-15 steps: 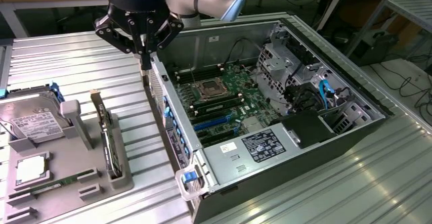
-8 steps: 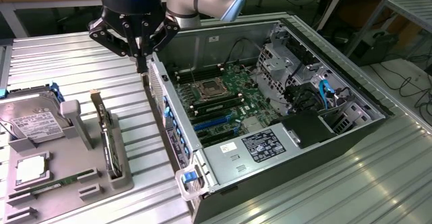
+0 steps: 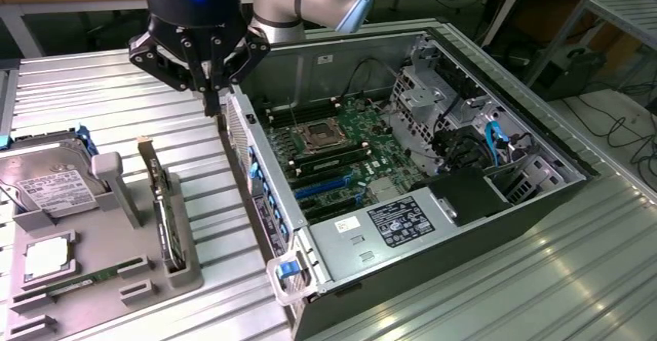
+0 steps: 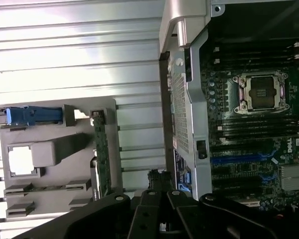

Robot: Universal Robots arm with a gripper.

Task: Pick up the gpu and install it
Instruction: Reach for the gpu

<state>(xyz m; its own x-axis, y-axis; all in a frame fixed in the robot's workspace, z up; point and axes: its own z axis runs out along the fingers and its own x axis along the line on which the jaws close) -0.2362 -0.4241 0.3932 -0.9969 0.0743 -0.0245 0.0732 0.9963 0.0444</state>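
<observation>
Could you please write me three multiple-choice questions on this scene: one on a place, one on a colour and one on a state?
1. Where is the gpu?
A) standing on edge in the grey holder, outside the computer case
B) plugged in inside the case
C) lifted in the air

2. What colour are the long expansion slots on the motherboard?
A) red
B) blue
C) yellow

3. How does the gripper stand?
A) jaws wide open
B) jaws shut on the gpu
C) jaws shut, holding nothing

Answers:
1 A: the card sits upright in the holder's slot.
2 B: the slots show bright blue against the green board.
3 C: the jaws meet with nothing between them, above the gap between holder and case.
</observation>
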